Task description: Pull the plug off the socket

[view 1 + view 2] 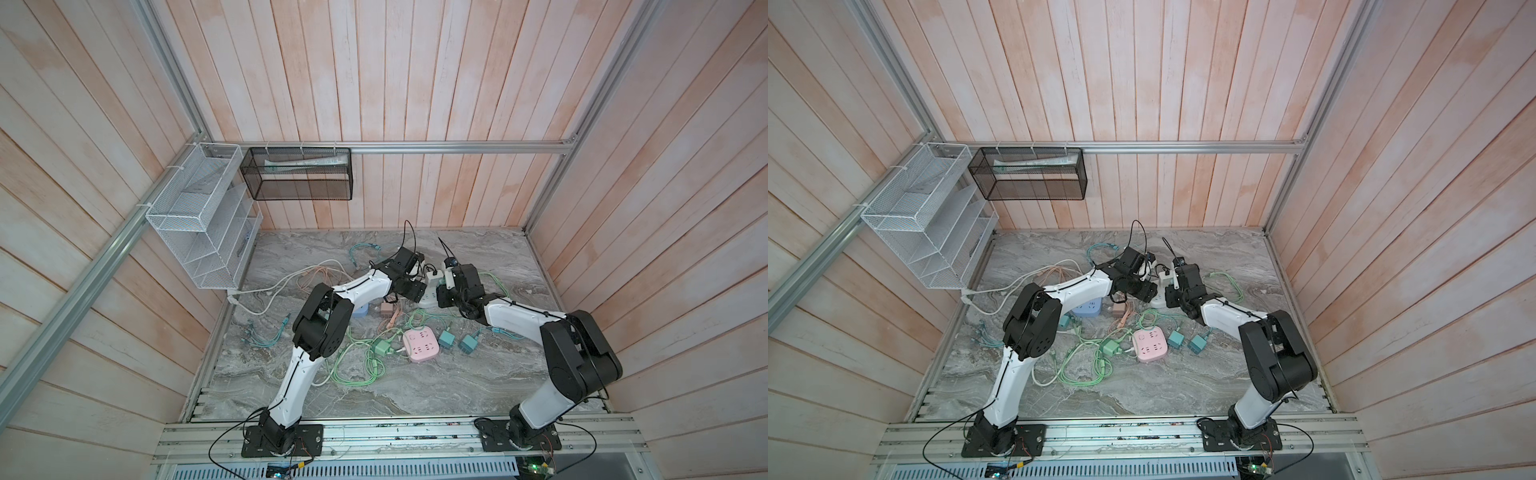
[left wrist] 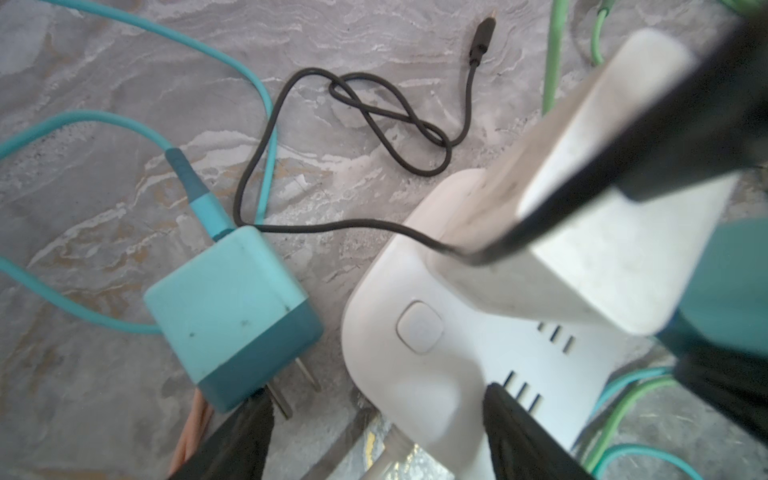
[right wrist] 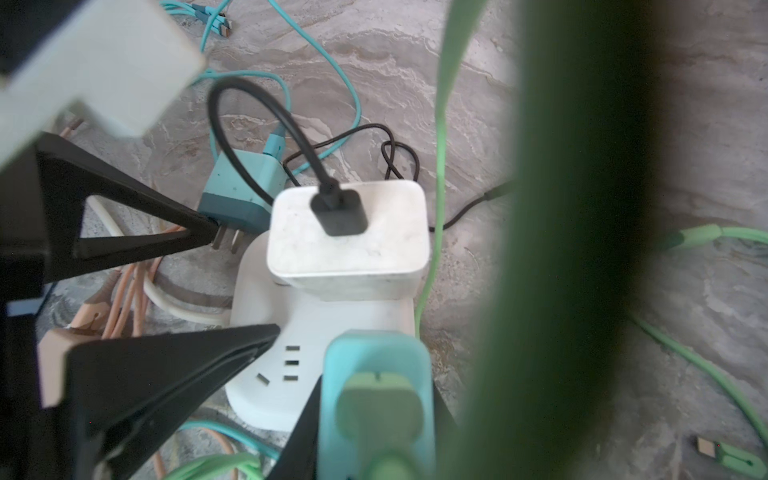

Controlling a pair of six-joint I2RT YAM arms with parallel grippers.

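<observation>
A white socket strip [image 3: 316, 332] lies on the marble table, visible between the two arms in both top views [image 1: 428, 300] [image 1: 1158, 300]. At its near end in the right wrist view stands a light blue plug [image 3: 374, 374] with a green cable end in it. My right gripper [image 3: 374, 403] is shut on this plug; whether its prongs sit in the socket is hidden. My left gripper [image 2: 380, 397] is open and straddles the strip's other end [image 2: 415, 415]. One of its fingers [image 2: 519, 432] rests on the strip. A white charger [image 3: 349, 249] with a black cable is plugged in mid-strip.
A loose teal plug [image 2: 232, 316] lies beside the strip. A pink socket cube [image 1: 420, 344], more plugs and tangled green, teal and orange cables cover the table middle. A green cable [image 3: 561, 249] hangs close to the right wrist lens. Wire baskets [image 1: 199, 216] hang at the back left.
</observation>
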